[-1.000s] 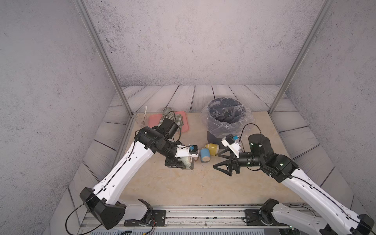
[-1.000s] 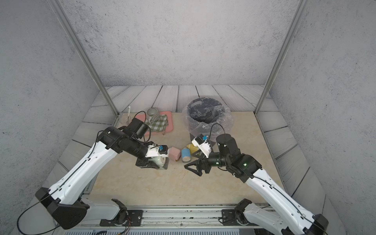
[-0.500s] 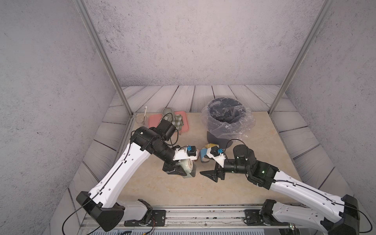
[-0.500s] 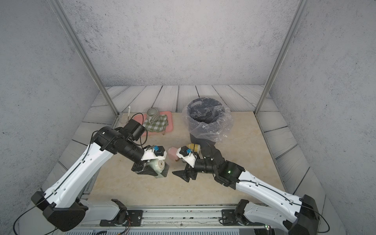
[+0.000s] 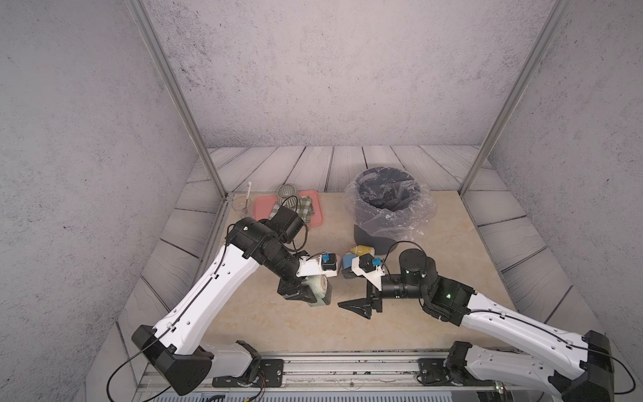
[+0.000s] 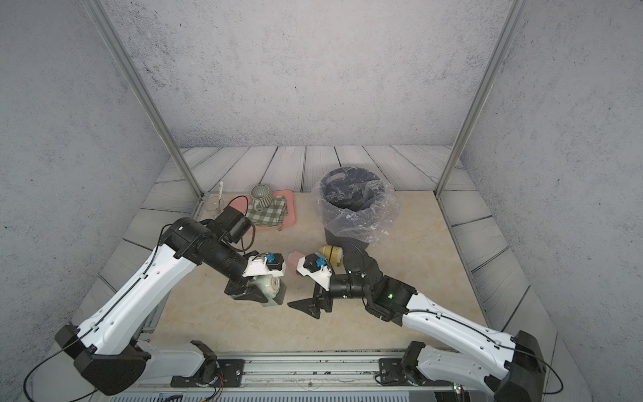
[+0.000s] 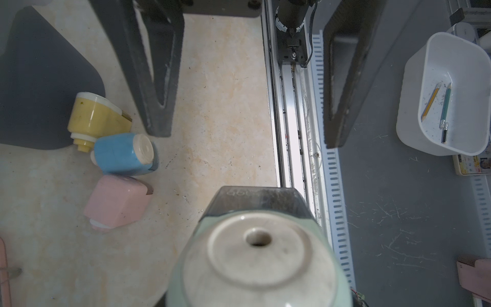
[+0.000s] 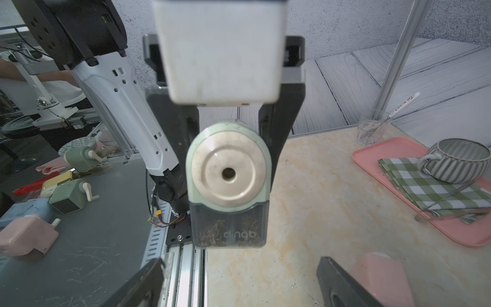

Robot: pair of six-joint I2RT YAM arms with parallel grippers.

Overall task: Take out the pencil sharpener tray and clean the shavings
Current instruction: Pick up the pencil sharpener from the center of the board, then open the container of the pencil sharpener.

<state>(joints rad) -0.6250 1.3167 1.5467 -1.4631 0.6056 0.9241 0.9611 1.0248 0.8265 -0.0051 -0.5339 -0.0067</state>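
Shavings (image 8: 210,234) fill the smoky tray (image 8: 247,212) seated in the base of the green pencil sharpener (image 5: 320,287), which the left jaws clamp by its sides over the surface (image 5: 348,330). Facing it, just apart, the right jaws gape empty. Beyond lie a pink sharpener (image 7: 117,202), a blue sharpener (image 7: 122,154) and a yellow sharpener (image 7: 93,117), then the lined bin (image 5: 368,240).

At the far left corner of the beige table (image 5: 462,264), a pink tray (image 6: 291,210) holds a folded green checked cloth (image 6: 269,214) with a striped grey cup (image 6: 261,196) on it. A clear glass (image 6: 212,205) with a white pen (image 6: 220,189) in it stands just beside the tray. Near the middle of the table, a yellow sharpener (image 7: 93,117), a blue sharpener (image 7: 121,155) and a pink sharpener (image 7: 117,203) lie close together in a row. Beyond the table's near edge, a white tub (image 7: 414,106) on a grey surface (image 7: 385,212) holds a yellow pencil (image 7: 431,102) and a green pencil (image 7: 445,106).
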